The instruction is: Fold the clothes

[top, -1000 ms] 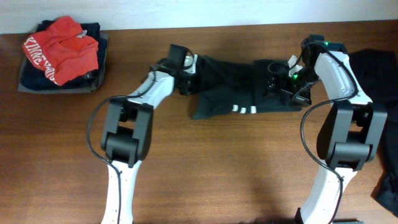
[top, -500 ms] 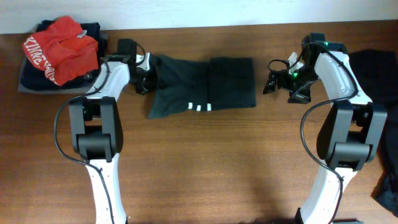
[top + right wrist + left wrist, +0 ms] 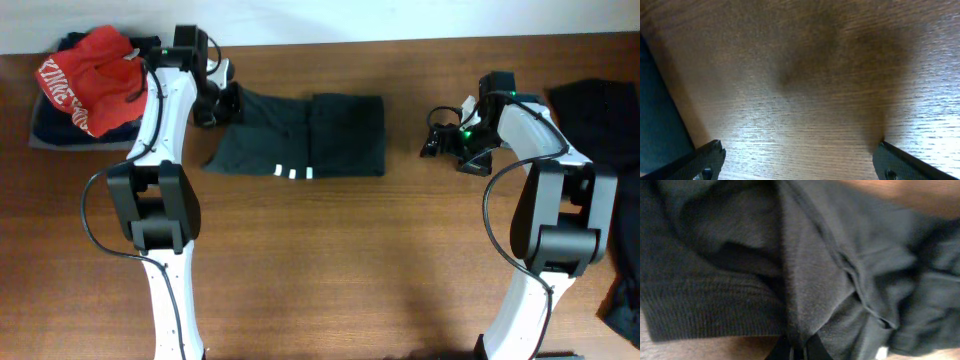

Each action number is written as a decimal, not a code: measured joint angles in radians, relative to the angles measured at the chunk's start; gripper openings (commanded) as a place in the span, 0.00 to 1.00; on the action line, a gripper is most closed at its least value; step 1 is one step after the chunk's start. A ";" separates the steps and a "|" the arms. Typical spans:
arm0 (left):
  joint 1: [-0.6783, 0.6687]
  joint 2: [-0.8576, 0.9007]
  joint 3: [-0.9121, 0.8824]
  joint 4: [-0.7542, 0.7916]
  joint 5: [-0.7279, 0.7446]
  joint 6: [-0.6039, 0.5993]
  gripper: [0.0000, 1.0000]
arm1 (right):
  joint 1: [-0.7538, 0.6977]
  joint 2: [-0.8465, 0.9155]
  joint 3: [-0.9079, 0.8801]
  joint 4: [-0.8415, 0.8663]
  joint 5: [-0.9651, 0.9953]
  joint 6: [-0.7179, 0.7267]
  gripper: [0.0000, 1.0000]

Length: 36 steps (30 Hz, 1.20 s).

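Apparently the step in hand is carrying the folded black shirt (image 3: 310,135) across the table (image 3: 350,260) a short way to the left. To do that well, the pull should stay low, slow and level so the folded layers do not slip apart, and rise only as far as needed to clear the rest of the shirt. The left gripper (image 3: 215,103) is clamped on the shirt's left edge; in the left wrist view its fingertips (image 3: 795,352) pinch a ridge of dark cloth. The shirt trails rightward from that grip, lying flat. The right gripper (image 3: 435,140) hangs with its jaws spread wide over bare wood, holding nothing, near the shirt's right edge but apart from it.
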 measured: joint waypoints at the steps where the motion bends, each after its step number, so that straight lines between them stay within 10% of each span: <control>1: -0.006 0.000 0.025 -0.011 -0.001 0.001 0.00 | 0.001 -0.008 -0.013 0.017 -0.002 0.006 0.99; 20: -0.235 0.000 0.146 -0.046 -0.055 0.019 0.01 | 0.216 -0.046 -0.101 0.251 0.011 0.155 1.00; 26: -0.311 0.000 0.167 -0.045 -0.099 0.030 0.01 | 0.224 -0.046 -0.106 0.254 0.014 0.183 0.79; 36: -0.367 0.000 0.198 -0.031 -0.119 0.034 0.00 | 0.226 -0.045 -0.114 0.259 0.015 0.212 0.77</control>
